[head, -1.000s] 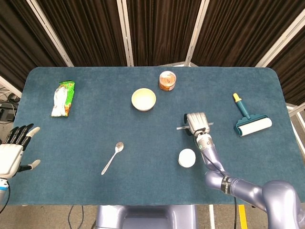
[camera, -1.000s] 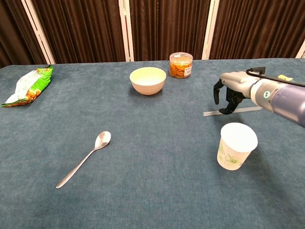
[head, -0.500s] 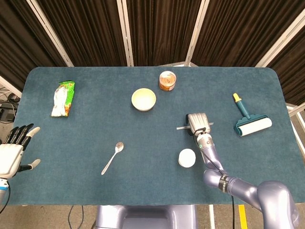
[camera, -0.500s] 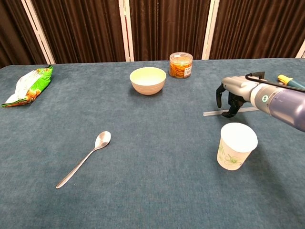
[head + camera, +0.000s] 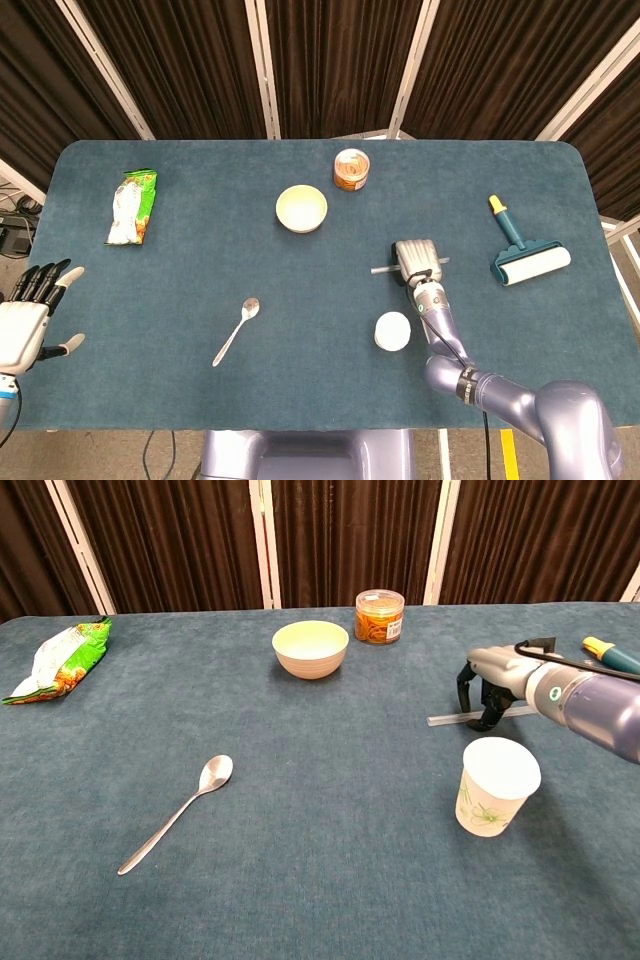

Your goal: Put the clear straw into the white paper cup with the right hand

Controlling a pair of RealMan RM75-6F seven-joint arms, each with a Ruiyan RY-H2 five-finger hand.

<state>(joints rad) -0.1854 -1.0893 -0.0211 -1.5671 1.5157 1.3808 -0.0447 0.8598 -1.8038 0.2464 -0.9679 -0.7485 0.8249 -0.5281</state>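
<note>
The clear straw (image 5: 450, 718) lies flat on the blue cloth, its left end (image 5: 380, 269) poking out from under my right hand. My right hand (image 5: 416, 258) (image 5: 492, 685) hangs low over the straw's middle, fingers curved down. The fingertips (image 5: 488, 720) are at the straw, and the thumb stands apart from them. The straw is not lifted. The white paper cup (image 5: 392, 331) (image 5: 497, 786) stands upright just in front of that hand, a short way nearer me. My left hand (image 5: 30, 320) hovers off the table's left front edge, fingers spread and holding nothing.
A cream bowl (image 5: 301, 209) and a snack jar (image 5: 351, 169) stand at the back centre. A lint roller (image 5: 525, 257) lies to the right of my right hand. A spoon (image 5: 236, 331) lies front left, and a green snack bag (image 5: 132, 206) far left.
My right hand has sunk lower and shifted slightly right over the straw. The straw and cup have not moved. The left hand is still.
</note>
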